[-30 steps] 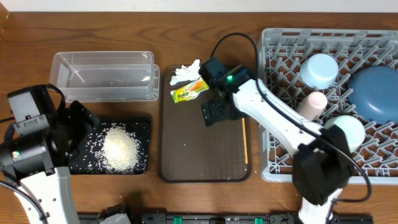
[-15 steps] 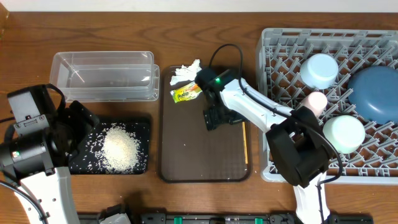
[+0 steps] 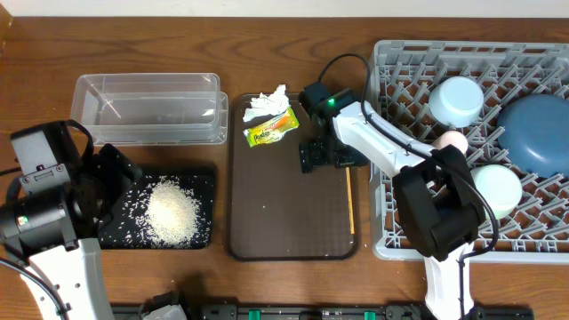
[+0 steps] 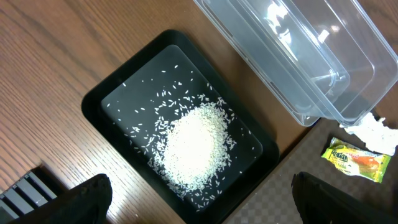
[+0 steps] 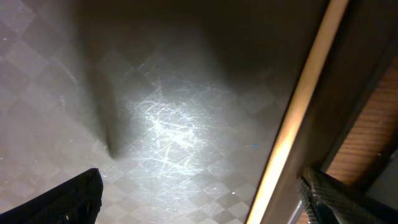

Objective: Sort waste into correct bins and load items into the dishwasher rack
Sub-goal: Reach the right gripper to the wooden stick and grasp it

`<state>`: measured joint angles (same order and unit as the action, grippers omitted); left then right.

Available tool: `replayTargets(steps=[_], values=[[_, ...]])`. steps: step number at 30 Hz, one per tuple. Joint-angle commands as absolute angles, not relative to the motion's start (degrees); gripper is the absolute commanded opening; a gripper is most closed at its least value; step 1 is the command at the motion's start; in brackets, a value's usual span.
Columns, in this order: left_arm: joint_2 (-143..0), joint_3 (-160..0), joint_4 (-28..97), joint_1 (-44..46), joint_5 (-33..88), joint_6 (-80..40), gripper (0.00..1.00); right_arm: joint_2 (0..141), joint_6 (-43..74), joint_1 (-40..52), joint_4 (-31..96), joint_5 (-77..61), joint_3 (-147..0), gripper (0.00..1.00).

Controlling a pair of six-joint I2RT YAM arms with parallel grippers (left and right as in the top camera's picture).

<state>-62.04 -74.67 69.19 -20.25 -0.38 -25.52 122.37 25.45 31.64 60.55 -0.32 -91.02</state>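
The heap of rice (image 3: 172, 213) lies in the black tray (image 3: 203, 178), also in the left wrist view (image 4: 194, 144). The clear tub (image 3: 147, 108) stands behind it. The tissue (image 3: 265, 104) and the snack wrapper (image 3: 270, 130) lie on the brown serving tray (image 3: 284, 222). The wooden stick (image 3: 349, 203) lies along that tray's right edge. My right gripper (image 3: 324, 158) is open and low over the tray; the stick (image 5: 298, 118) runs between its fingers (image 5: 205, 205), near the right one. My left gripper (image 4: 205, 205) is open and empty above the black tray's corner.
The grey dishwasher rack (image 3: 400, 213) at the right holds a light-blue bowl (image 3: 457, 100), a dark-blue dish (image 3: 533, 133), a pink cup (image 3: 449, 142) and a pale-green bowl (image 3: 496, 188). My right arm reaches across the rack's left edge.
My right gripper has shifted to the right across the brown tray, toward the wooden stick, and its wrist has turned. The left arm has not moved.
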Motion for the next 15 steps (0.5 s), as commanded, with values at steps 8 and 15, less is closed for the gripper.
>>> replayTargets(steps=[8,15], values=[[-62.1,-75.2,69.4,-20.6,-0.7,-25.6,0.95,122.5,25.3,31.5,57.3,-2.0,-87.8,0.99],[-62.1,-75.2,69.4,-20.6,-0.7,-25.6,0.95,122.5,25.9,31.5,55.0,-2.0,-84.5,0.98]])
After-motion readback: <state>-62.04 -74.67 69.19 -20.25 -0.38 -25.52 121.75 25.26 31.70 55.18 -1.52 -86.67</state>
